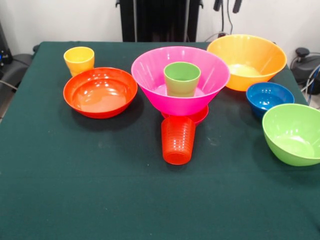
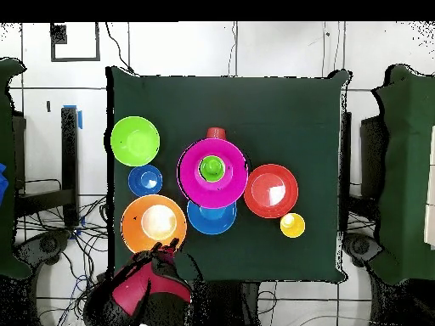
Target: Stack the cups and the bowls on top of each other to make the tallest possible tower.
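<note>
At frame centre: light green cup (image 1: 182, 78) sits inside pink bowl (image 1: 180, 80) | gripper (image 2: 164, 248) drawn back, fingers' state unclear | next: fetch orange bowl (image 1: 178, 139).

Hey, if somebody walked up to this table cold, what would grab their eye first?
Likely the large glossy pink plastic bowl at the table's middle, a light green plastic tumbler standing upright inside it. Next, the ribbed orange-red plastic cup just in front of it.

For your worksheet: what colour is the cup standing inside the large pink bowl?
Light green cup; clearest in the front view.
</note>
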`<move>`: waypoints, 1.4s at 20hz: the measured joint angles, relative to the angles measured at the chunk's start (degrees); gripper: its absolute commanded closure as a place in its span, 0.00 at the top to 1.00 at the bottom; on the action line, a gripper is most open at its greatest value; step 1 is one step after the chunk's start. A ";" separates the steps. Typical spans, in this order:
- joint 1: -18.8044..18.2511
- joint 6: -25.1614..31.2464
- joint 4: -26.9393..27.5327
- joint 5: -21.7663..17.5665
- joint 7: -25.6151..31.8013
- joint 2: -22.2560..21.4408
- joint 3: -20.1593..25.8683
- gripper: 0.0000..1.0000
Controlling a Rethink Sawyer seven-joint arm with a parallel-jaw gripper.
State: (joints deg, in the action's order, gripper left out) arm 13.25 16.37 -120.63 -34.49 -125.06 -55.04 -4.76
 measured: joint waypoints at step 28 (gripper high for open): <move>12.97 -9.37 6.32 12.44 -3.92 15.09 -10.07 1.00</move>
State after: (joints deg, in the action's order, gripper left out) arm 26.21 7.00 -114.32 -22.05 -128.98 -39.94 -14.82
